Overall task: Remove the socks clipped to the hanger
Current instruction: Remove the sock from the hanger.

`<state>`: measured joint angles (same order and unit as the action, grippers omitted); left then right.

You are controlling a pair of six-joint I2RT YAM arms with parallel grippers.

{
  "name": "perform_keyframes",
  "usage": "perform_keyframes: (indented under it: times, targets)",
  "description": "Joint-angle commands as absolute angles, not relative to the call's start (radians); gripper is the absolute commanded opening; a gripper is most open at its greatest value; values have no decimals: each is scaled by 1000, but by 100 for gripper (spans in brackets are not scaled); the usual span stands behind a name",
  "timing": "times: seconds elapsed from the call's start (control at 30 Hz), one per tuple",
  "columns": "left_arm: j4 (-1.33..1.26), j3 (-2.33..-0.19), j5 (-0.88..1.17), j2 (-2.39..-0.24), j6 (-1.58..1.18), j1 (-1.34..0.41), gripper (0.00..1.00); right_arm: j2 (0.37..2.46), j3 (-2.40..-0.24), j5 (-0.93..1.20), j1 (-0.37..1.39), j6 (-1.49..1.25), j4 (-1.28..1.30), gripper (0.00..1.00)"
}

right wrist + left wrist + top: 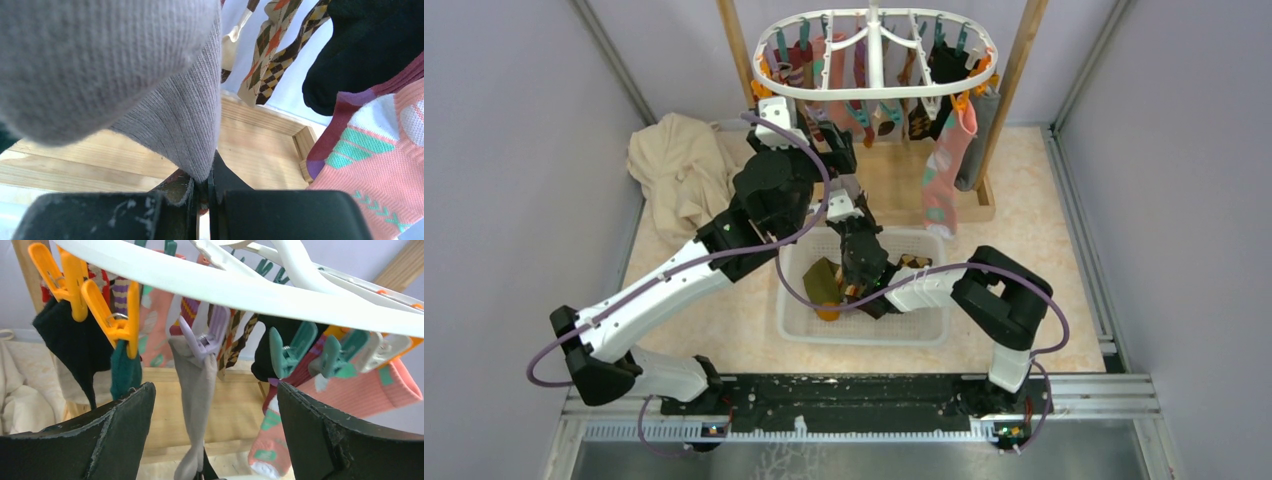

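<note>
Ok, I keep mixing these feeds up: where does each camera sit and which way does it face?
Top external: fixed above and behind, looking down; shows the left arm, right arm, hanger and basket.
Left wrist: on the left arm, looking up at the hanger's clips; the left gripper, fingers open, frames the grey sock.
Right wrist: on the right arm, looking up along that sock; the right gripper is shut on its end.
Shared: both wrist views show the grey sock, pink sock and argyle sock.
</note>
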<state>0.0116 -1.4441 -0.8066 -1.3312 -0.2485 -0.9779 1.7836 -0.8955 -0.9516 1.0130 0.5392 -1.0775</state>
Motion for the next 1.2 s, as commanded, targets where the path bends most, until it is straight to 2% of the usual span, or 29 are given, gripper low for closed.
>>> perform_keyframes:
  times: [0.0,0.5,1.17]
  targets:
    - [-95,-1422,-752,-1317,-239,-920,96,1779,-888,-973,1026,540,-1142,0]
    - [-102,-1465,-663,-1383,-274,-857,91,1805,-868,-1013,1025,575,-1186,0]
    - [-145,-1502,-695,-1413,-287,-858,88,1822,-861,-1017,1025,572,-1203,0]
